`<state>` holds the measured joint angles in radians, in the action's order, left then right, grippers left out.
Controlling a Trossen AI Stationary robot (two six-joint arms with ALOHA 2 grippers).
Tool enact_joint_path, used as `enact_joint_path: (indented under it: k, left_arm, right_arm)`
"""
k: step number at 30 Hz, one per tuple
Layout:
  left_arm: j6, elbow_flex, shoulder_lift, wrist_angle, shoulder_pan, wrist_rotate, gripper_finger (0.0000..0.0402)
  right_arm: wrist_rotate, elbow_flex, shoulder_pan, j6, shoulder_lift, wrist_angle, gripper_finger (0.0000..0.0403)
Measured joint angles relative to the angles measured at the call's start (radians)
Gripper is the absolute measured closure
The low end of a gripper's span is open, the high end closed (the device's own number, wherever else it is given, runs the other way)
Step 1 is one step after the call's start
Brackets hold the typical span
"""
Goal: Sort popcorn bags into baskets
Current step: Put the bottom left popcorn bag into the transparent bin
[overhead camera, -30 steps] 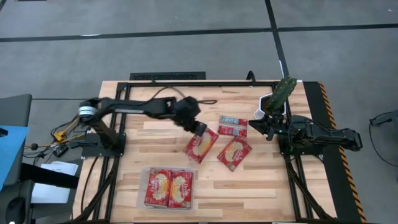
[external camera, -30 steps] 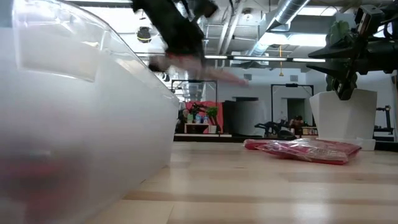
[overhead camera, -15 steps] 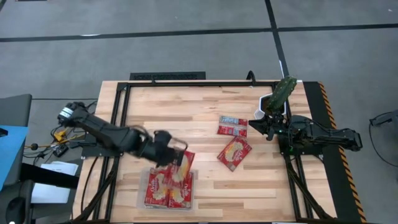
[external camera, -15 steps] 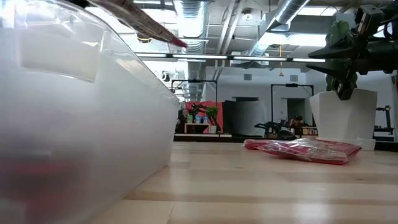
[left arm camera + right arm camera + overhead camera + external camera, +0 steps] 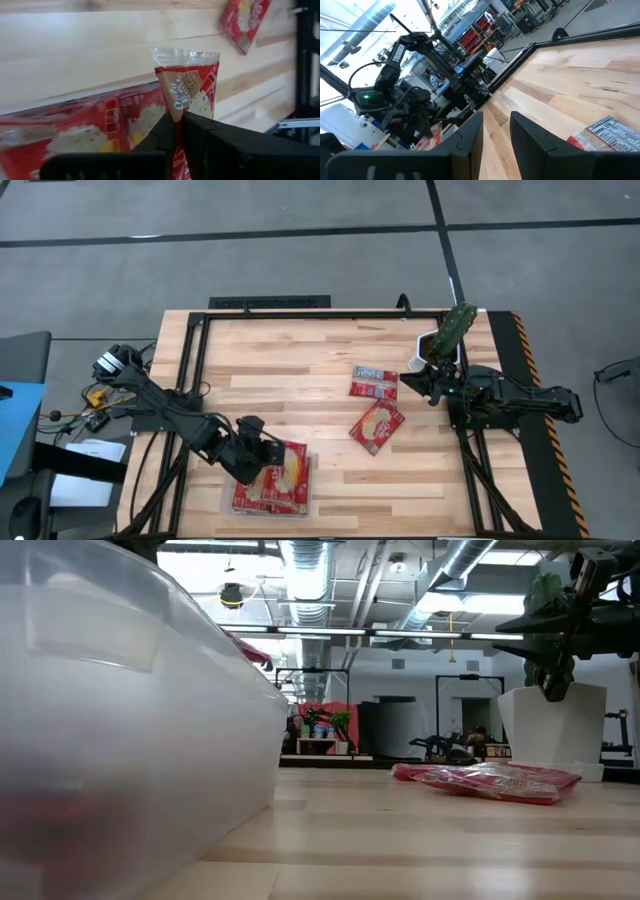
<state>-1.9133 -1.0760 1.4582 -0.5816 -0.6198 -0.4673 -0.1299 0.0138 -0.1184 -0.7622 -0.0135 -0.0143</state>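
Pinching a popcorn bag [image 5: 186, 82] over the tray [image 5: 226, 492], left gripper [image 5: 262, 463]; right gripper [image 5: 432, 385] open near bowl [image 5: 447, 349]

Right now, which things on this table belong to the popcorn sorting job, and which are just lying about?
Part of the job:
- glossy red popcorn bag pinched in the shut left gripper over the tray
- clear plastic tray with red bags inside
- two red bags loose on the wood

Just lying about:
- small white bowl holding a green object, beside the idle open right gripper

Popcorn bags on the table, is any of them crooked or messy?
Nothing is spilled. One popcorn bag on the wood lies tilted, unlike the straighter bag beside it. The left gripper holds another bag pinched and crumpled over the clear tray.
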Motion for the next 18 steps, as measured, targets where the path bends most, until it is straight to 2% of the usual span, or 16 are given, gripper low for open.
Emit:
enact_joint_path:
  k: [9, 18]
  left_arm:
    - [-0.009, 0.048, 0.010, 0.101, -0.004, 0.011, 0.0398]
    - [-0.021, 0.048, 0.093, 0.211, -0.004, 0.043, 0.0398]
  right_arm:
    - [0.000, 0.000, 0.000, 0.000, 0.000, 0.000, 0.0280]
    - [0.000, 0.000, 0.000, 0.001, 0.000, 0.000, 0.0280]
